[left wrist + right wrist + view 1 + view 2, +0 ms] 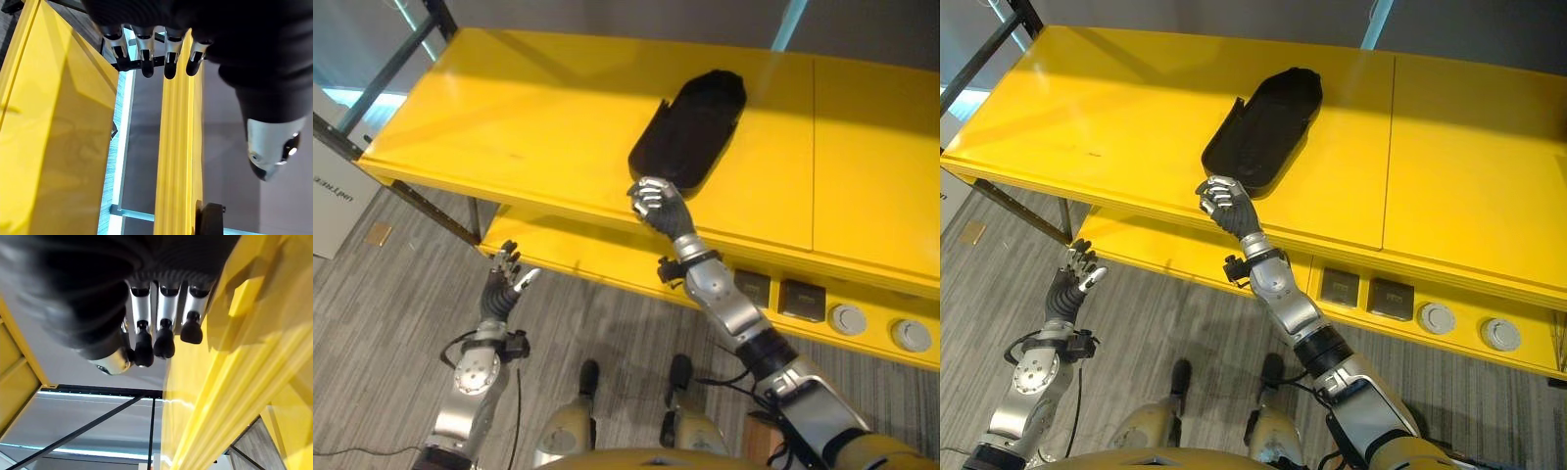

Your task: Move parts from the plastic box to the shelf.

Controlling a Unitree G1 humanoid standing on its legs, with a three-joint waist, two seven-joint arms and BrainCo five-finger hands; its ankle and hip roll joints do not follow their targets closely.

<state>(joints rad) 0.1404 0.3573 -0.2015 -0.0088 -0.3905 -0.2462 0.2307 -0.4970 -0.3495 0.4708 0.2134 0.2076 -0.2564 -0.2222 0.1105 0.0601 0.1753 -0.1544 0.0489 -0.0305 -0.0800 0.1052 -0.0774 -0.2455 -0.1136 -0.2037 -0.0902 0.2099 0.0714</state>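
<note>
Right robot hand (1221,197), fingers curled on nothing, sits at shelf (1116,108) edge, black part (1263,127) touching at its 1 o'clock, long axis likewise; left robot hand (1072,279) relaxed, well apart.

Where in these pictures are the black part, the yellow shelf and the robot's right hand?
black part (690,127), left eye view, its hollow middle
yellow shelf (529,117), left eye view, bare top board
right hand (1221,199), right eye view, curled fingers
</note>
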